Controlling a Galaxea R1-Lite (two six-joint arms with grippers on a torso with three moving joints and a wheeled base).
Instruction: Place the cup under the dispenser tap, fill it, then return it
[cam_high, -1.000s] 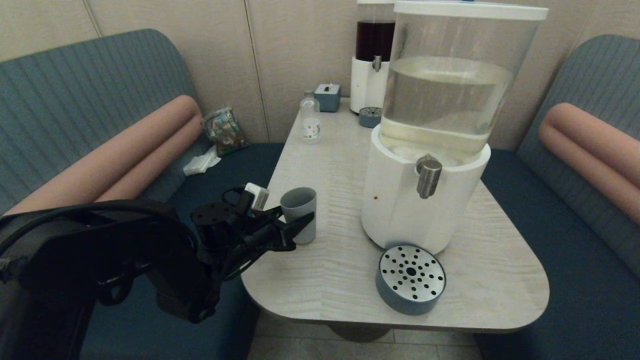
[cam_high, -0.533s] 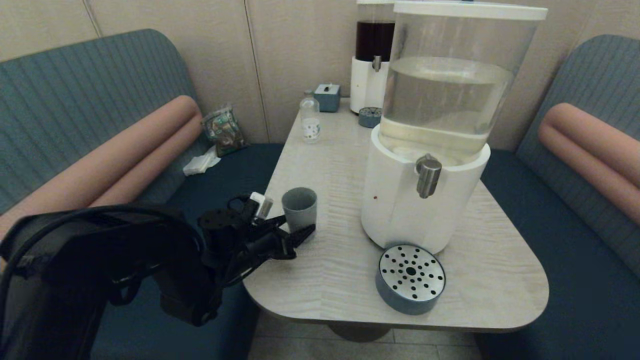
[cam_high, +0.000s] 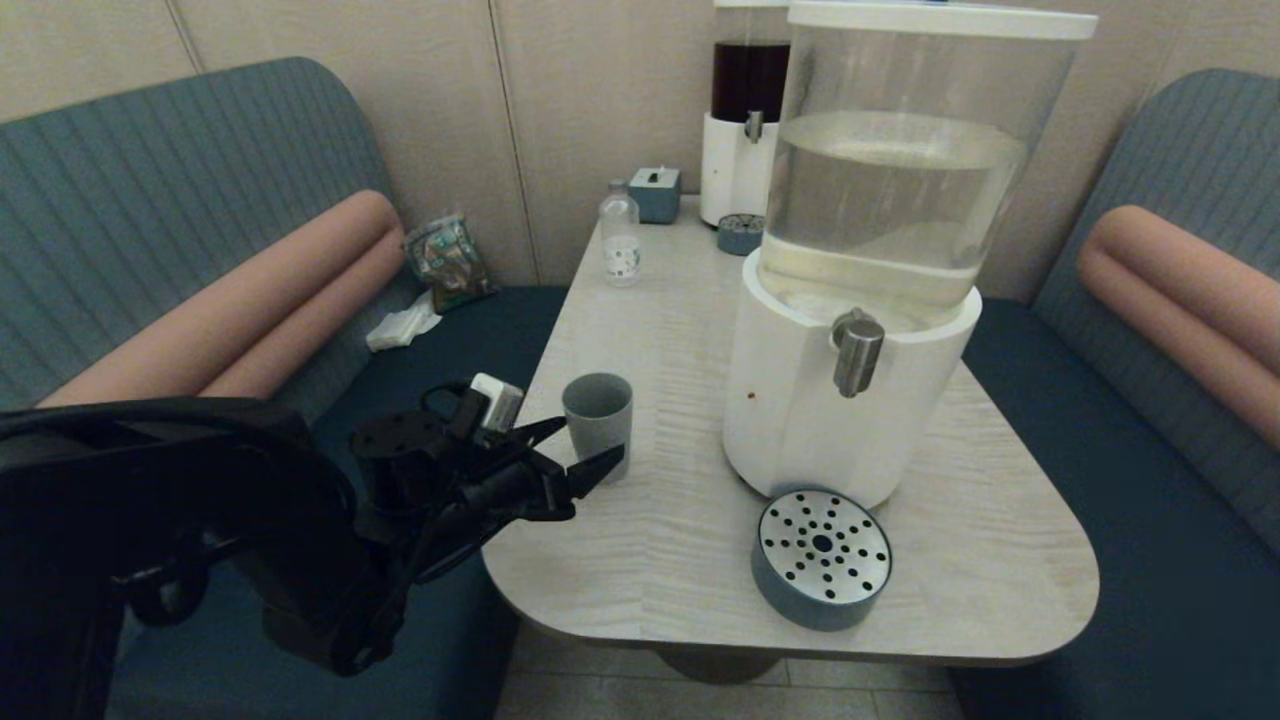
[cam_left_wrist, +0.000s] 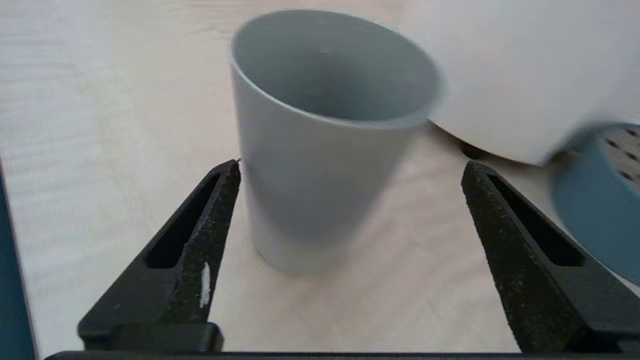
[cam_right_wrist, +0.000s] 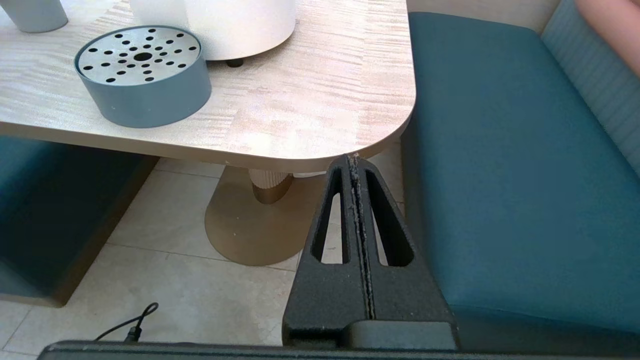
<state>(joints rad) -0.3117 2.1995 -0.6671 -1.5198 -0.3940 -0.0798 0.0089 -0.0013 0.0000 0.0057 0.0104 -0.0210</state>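
Note:
The grey-blue cup (cam_high: 597, 410) (cam_left_wrist: 320, 165) stands upright and empty on the table's left side, well left of the drip tray. My left gripper (cam_high: 592, 436) (cam_left_wrist: 351, 164) is open at the cup's near side, fingers wide. One fingertip (cam_left_wrist: 231, 167) is close beside the cup wall; the other is well clear of it. The steel dispenser tap (cam_high: 857, 352) juts from the white base of the pale-liquid dispenser, above the round perforated drip tray (cam_high: 822, 555) (cam_right_wrist: 142, 75). My right gripper (cam_right_wrist: 354, 157) is shut, parked low below the table's right front corner.
At the back of the table (cam_high: 680, 330) stand a dark-red-liquid dispenser (cam_high: 745, 130), its small drip tray (cam_high: 740, 233), a clear bottle (cam_high: 620, 240) and a blue box (cam_high: 655, 192). Teal benches (cam_high: 1150, 480) flank the table. A bag (cam_high: 448, 260) lies on the left bench.
My left arm has drawn back a little toward the table's left edge, its fingertips sliding off the cup's sides. The cup stays where it stood.

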